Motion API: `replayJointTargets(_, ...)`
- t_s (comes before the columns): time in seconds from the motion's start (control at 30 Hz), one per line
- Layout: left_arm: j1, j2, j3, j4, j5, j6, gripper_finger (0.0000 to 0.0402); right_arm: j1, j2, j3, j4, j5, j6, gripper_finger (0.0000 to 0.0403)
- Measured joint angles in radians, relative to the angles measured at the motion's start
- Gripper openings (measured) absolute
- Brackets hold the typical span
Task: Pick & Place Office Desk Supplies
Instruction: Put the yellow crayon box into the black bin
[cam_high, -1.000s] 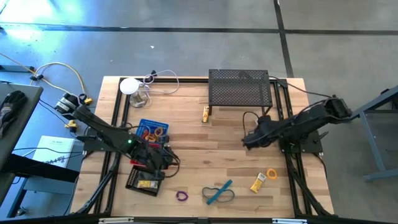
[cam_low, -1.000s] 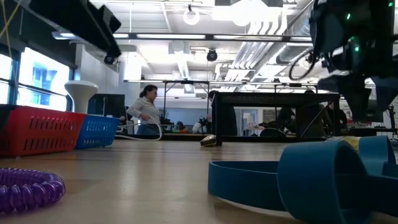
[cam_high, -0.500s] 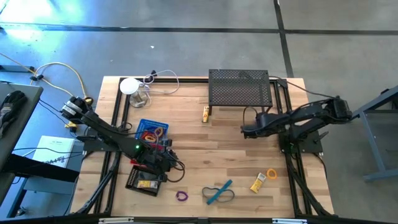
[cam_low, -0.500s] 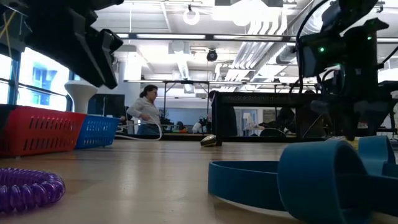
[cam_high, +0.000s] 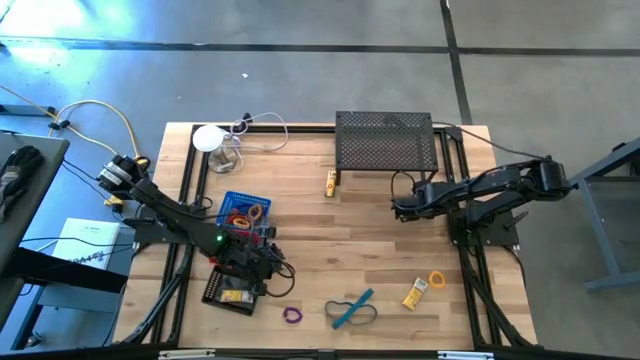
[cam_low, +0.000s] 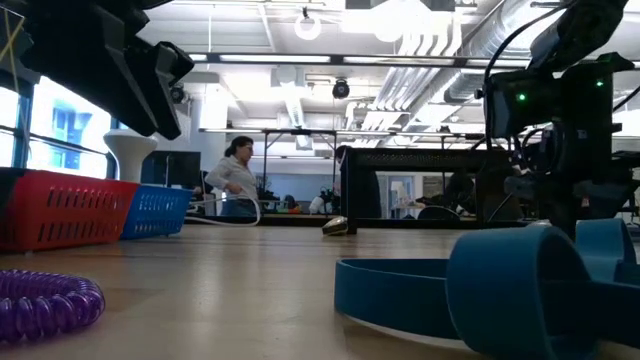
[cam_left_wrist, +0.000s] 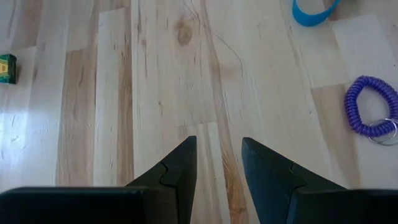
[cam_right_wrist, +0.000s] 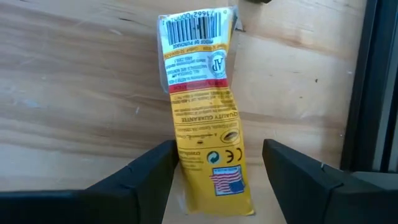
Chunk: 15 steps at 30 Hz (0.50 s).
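Note:
A yellow-and-white tube (cam_right_wrist: 199, 93) lies on the wood. Its near end reaches between the fingers of my right gripper (cam_right_wrist: 219, 144), which is open and points steeply down at the table's right (cam_high: 398, 211). The gripper hides this tube in the high view. Another tube (cam_high: 415, 293), an orange ring (cam_high: 437, 279), blue (cam_high: 352, 305) and black (cam_high: 362, 318) loops and a purple ring (cam_high: 292, 315) lie near the front edge. A further tube (cam_high: 330, 183) lies by the shelf. My left gripper (cam_left_wrist: 219, 142) is open over bare wood at front left (cam_high: 270, 266). My right gripper stands astride the tube's near end (cam_right_wrist: 214, 186), coming from above. One finger (cam_right_wrist: 163, 163) sits right at the tube's edge, while the other is apart from it. Whether that finger touches the tube I cannot tell.
A black mesh shelf (cam_high: 385, 142) stands at the back. A white round device (cam_high: 207, 138) sits back left. A blue basket (cam_high: 243, 210) and a black tray (cam_high: 230, 290) are by the left arm. A black frame rail (cam_right_wrist: 373, 93) runs close beside the right gripper.
My right gripper has sunk toward the table and swung a little toward the far edge, its fingers still apart. My left gripper has come down slightly, toward the purple ring.

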Motion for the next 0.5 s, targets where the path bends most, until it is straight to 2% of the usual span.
replayJointTargets(0.23,0.001,0.0,0.0,0.0,-0.001,-0.001,0.012,0.017,-0.004,-0.003,0.003,0.001,0.003,0.0224)
replayJointTargets(0.5,0.001,-0.001,-0.007,0.022,-0.004,-0.001,0.012,0.082,0.0,0.012,0.023,0.002,0.004,0.0139)
